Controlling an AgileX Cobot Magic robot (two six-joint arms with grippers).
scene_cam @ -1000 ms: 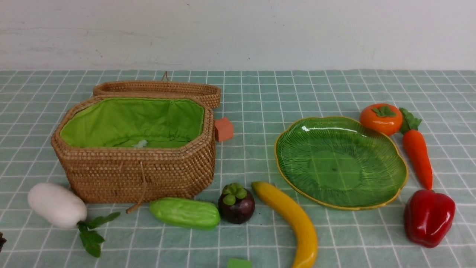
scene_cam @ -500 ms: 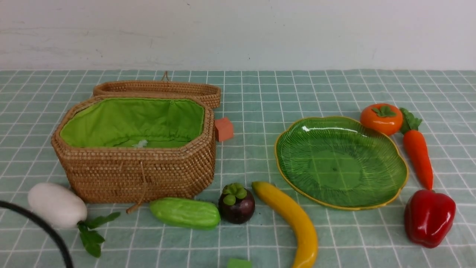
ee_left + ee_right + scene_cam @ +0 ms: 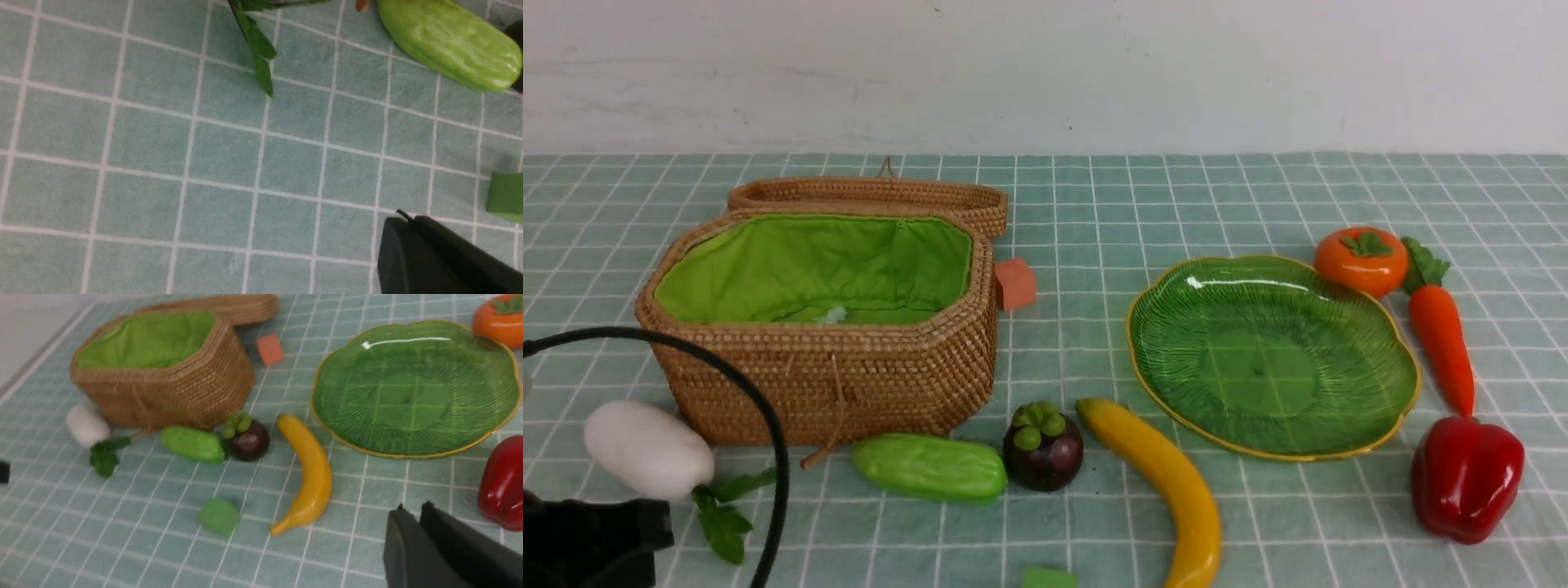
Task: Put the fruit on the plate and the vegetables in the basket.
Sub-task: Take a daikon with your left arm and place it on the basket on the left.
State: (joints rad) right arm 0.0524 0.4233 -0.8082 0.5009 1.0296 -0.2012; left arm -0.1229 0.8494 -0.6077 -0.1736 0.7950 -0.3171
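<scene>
Gourd (image 3: pixel 449 41) lies ahead of your left gripper (image 3: pixel 408 222), closed and empty; your right gripper (image 3: pixel 416 512), nearly closed, holds nothing.

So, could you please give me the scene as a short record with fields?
basket: lid open, no vegetables seen inside
plate: holds no fruit
fruit on cloth: banana, mangosteen, persimmon
vegetables on cloth: radish, gourd, pepper, carrot
left gripper: shut, holding nothing
right gripper: jaws together, holding nothing
progress: nothing sorted yet
</scene>
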